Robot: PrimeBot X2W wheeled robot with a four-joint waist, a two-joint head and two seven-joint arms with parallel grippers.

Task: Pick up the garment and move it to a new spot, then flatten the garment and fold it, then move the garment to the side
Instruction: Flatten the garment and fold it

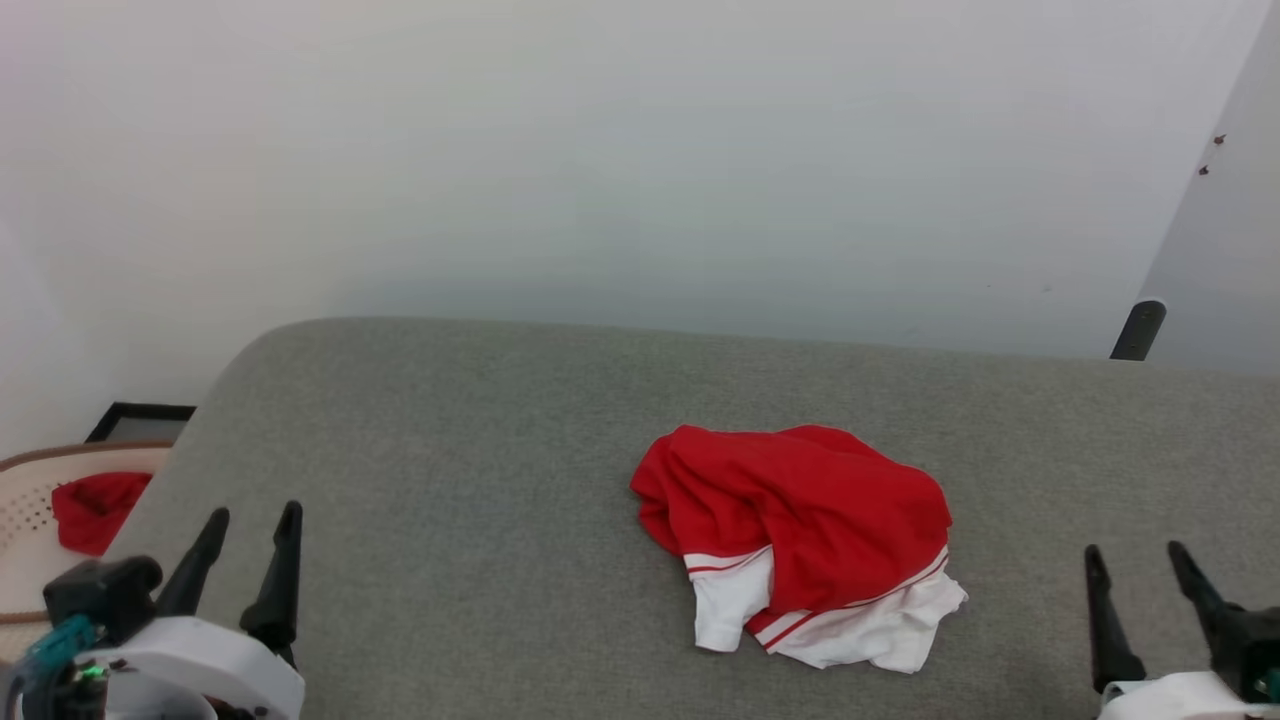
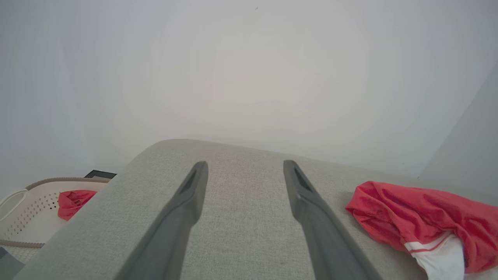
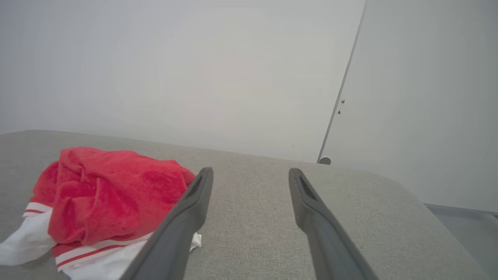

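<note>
The garment (image 1: 800,540) lies crumpled in a heap on the grey padded surface (image 1: 480,430), red cloth on top with white, red-striped sleeves spilling toward me. It also lies at the right of the left wrist view as the garment (image 2: 424,217), and at the left of the right wrist view as the garment (image 3: 101,194). My left gripper (image 1: 252,520) stands open at the lower left, well left of the heap, with nothing between its fingers. At the lower right, my right gripper (image 1: 1135,555) is open too, empty, a short way right of the garment.
A pale perforated basket (image 1: 25,500) holding another red cloth (image 1: 95,510) sits on the floor past the surface's left edge. A white wall rises behind the surface. A dark post (image 1: 1138,330) stands at the back right by a grey panel.
</note>
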